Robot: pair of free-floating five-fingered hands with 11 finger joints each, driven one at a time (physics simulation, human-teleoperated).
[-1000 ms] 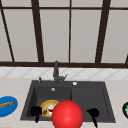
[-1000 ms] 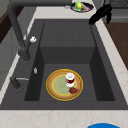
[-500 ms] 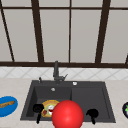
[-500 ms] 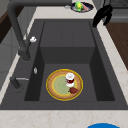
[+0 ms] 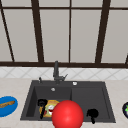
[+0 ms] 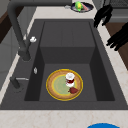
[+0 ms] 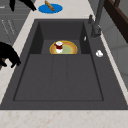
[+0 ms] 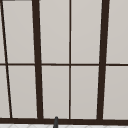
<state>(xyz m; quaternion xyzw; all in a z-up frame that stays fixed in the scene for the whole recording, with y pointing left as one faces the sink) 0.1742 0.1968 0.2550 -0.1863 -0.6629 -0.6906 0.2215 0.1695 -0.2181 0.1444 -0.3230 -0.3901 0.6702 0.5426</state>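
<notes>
A yellow plate [image 6: 53, 86] lies on the floor of the dark sink's [image 6: 67, 35] left basin. On it stand a small white cup with red inside [image 6: 70, 78] and a red piece [image 6: 74, 90]. My left hand [image 5: 42, 104] hovers at the sink's front edge, above the plate [image 5: 53, 103], fingers relaxed and hanging down; it holds nothing. My right hand [image 5: 92, 114] hovers over the front edge of the drainboard on the right, also empty. In the left side view the left hand [image 6: 118, 37] is nearer and the right hand [image 6: 102, 15] farther. A red ball [image 5: 67, 115] fills the front view's foreground.
A dark faucet [image 5: 56, 71] stands behind the sink. A blue plate [image 5: 10, 107] with a bread stick lies on the left counter. A dark plate [image 6: 86, 7] with green food sits on the right counter. A window spans the wall [image 8: 70, 62].
</notes>
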